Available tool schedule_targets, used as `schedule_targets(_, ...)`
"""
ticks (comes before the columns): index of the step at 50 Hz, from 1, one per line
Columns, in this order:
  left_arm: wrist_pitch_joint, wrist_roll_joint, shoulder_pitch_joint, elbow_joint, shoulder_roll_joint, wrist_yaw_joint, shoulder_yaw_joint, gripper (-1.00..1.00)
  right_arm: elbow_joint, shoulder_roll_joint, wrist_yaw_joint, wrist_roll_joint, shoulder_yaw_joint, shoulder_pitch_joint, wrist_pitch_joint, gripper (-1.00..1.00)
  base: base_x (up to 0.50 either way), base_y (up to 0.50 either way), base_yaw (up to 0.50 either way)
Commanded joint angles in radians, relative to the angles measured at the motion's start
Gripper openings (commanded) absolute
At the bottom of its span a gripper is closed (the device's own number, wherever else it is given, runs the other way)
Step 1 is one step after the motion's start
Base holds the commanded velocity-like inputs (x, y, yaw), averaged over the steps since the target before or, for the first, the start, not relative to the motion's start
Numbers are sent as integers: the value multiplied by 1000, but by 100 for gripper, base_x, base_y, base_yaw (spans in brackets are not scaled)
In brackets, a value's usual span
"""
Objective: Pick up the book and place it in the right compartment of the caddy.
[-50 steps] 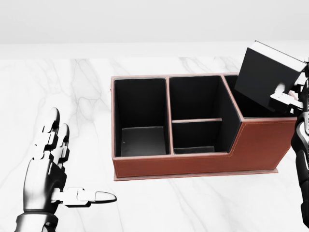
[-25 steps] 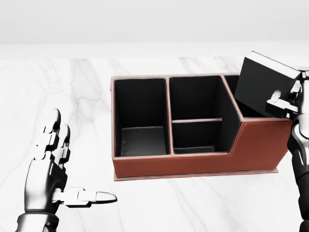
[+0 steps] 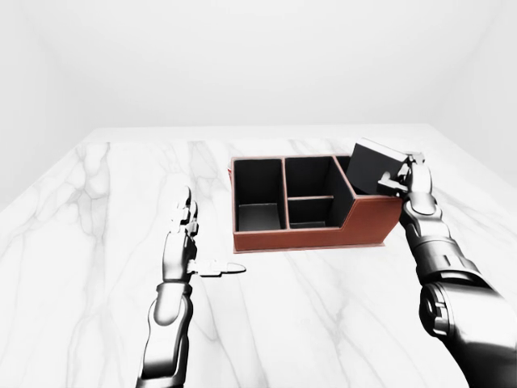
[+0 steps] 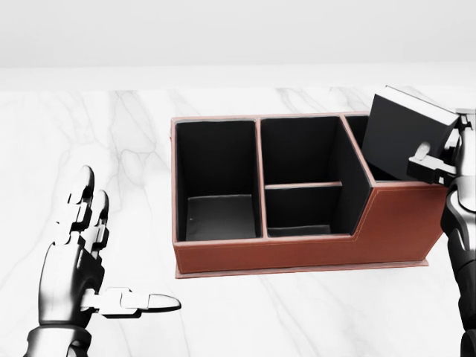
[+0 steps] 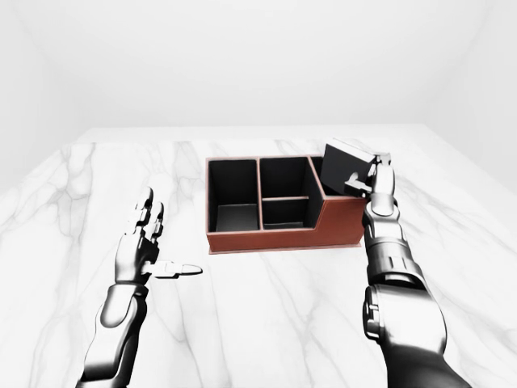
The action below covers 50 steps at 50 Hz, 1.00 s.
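Left hand (image 4: 82, 256) hovers over the marble table (image 4: 134, 134), fingers spread, holding nothing. Centre: brown caddy (image 4: 297, 249). Right hand (image 4: 439, 160) grips the black book (image 4: 398, 130), tilted, lower end inside the caddy's right compartment.

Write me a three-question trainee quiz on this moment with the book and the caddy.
1. True or false: the book lies flat on the table.
2. Which robot hand holds the book? A) left robot hand B) right robot hand
3. Fill in: the book sits tilted over the caddy's ____ compartment in the head view.

Key: 1. False; it is held up, tilted, its lower edge dipping behind the caddy's wall. 2. B; the left robot hand is open and apart from the caddy. 3. Right.
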Motion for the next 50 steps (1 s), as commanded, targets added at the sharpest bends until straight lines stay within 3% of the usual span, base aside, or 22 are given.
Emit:
schedule_targets(1, 0, -1, 0, 4, 0, -1, 0, 100, -25, -5, -2, 19, -28, -15, 0, -100, 0, 0, 0)
schedule_targets(8, 0, 1, 3, 2, -1, 0, -2, 100, -18, -8, -1, 21, -29, -18, 0, -100, 0, 0, 0)
schedule_targets(9, 0, 1, 3, 4, 0, 0, -1, 100, -21, -8, -1, 23, -29, -17, 0, 17, 0, 0, 0)
schedule_targets(10, 0, 1, 3, 4, 0, 0, -1, 100, -23, -8, -3, 22, -29, -17, 0, 79, 0, 0, 0)
schedule_targets(11, 0, 0, 3, 4, 0, 0, -1, 100, -26, -7, -3, 21, -28, -15, 0, 100, 0, 0, 0)
schedule_targets(33, 0, 0, 2, 4, 0, 1, -1, 100, -26, -5, 1, 22, -27, -16, 0, 100, 0, 0, 0)
schedule_targets(43, 0, 0, 0, 1, 0, 1, 0, 100, -201, -20, -1, 31, -39, 5, 0, 100, 0, 0, 0)
schedule_targets(50, 0, -1, 0, -6, 0, 2, 0, 100, -481, -19, 0, 50, -61, 54, 159, 100, 0, 0, 0)
